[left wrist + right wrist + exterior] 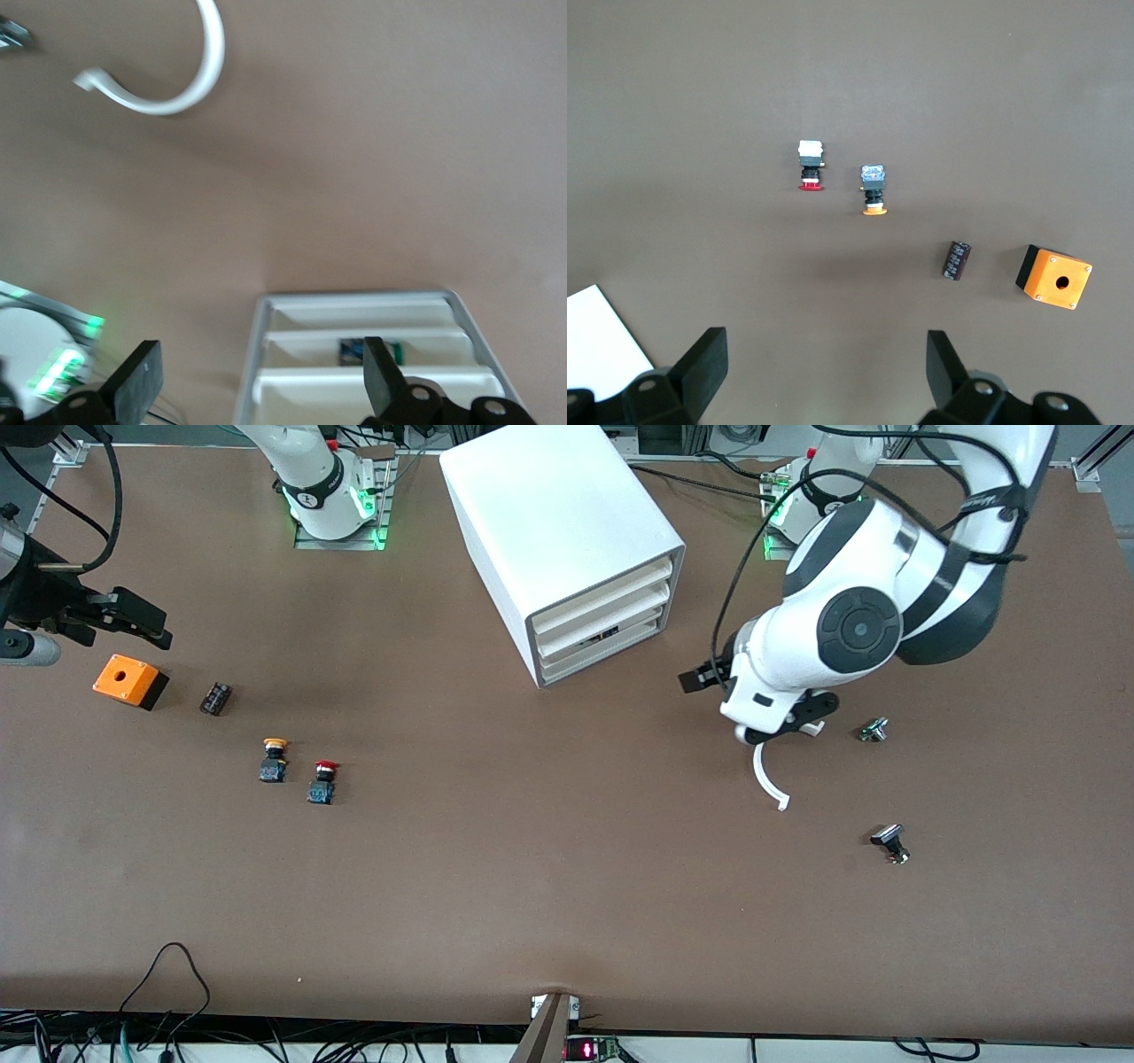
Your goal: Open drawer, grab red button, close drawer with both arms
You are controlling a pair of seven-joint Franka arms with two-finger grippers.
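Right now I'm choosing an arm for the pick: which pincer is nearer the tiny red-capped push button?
Right. The right pincer hangs beside the orange box, nearer the tiny red-capped push button; the left pincer hangs beside the cabinet.

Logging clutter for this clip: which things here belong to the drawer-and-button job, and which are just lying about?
Job:
drawer, third down in the white cabinet
red-capped button
left gripper, open, beside the cabinet front
right gripper, open, above the orange box

Lying about:
yellow-capped button
orange box
small black part
white curved hook
two small metal parts
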